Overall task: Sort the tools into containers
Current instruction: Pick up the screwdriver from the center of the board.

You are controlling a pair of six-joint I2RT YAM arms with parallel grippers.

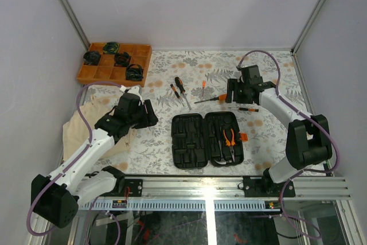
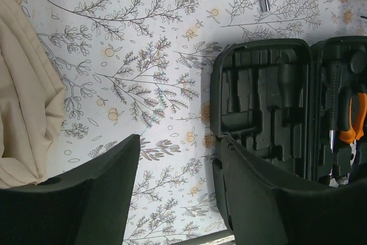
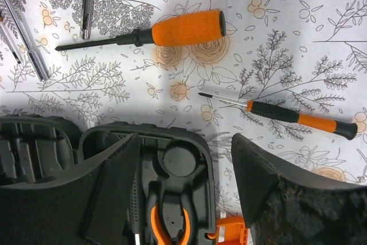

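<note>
- Black plastic tool case lies open and flat at the near centre of the flowered table cover, with orange-handled pliers in its right half.
- A fat orange-handled screwdriver and a slim screwdriver lie loose just beyond the case.
- Left gripper hovers left of the case, fingers spread, holding nothing.
- Right gripper hovers over the case's far edge, fingers apart and empty.

A robotics lab test cell. Grey panels wall in the table; a slotted aluminium rail edges it, cables trailing.
</note>
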